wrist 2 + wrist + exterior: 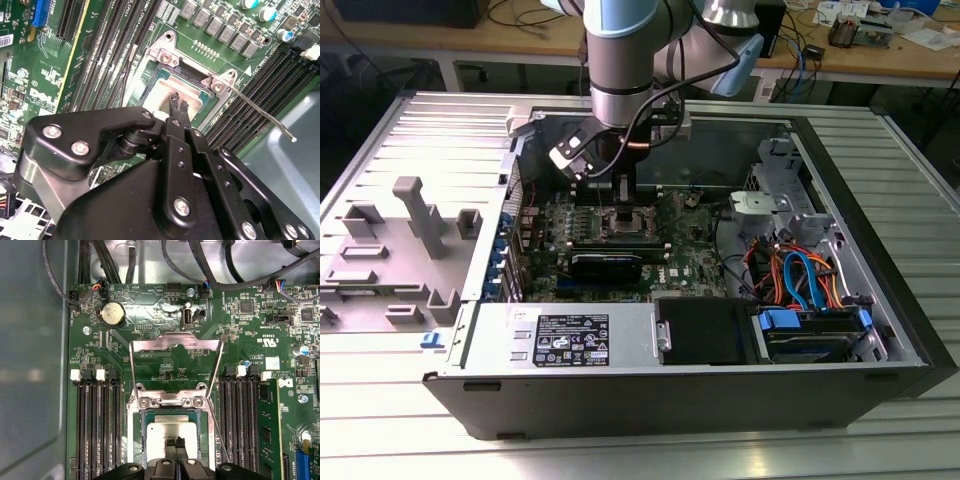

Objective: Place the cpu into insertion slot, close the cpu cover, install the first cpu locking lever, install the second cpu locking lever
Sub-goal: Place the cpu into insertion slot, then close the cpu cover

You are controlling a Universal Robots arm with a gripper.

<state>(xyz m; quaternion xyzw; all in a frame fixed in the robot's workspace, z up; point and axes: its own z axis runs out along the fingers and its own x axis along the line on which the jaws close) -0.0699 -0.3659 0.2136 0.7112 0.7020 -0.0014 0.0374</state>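
Note:
The cpu (pixel 159 432), a dull silver square, lies flat in the insertion slot (pixel 141 440) on the green board; the second wrist view shows the cpu (pixel 161 92) there too. The cpu cover (pixel 175 339) stands swung back, away from the slot. Two thin wire levers (pixel 131 371) rise beside it, and one lever (pixel 260 112) sticks out free. My gripper (pixel 175 442) hangs just over the chip's middle with its thin black fingertips (pixel 175 100) drawn together and nothing between them. In the exterior view the gripper (pixel 623 195) reaches down into the open computer case.
Rows of black memory slots (pixel 95 430) flank the socket on both sides. A coin battery (pixel 112 314) and black cables (pixel 100 260) lie beyond the cover. A black heatsink block (pixel 605 265), the power supply (pixel 560 335) and coloured drive cables (pixel 800 275) fill the case.

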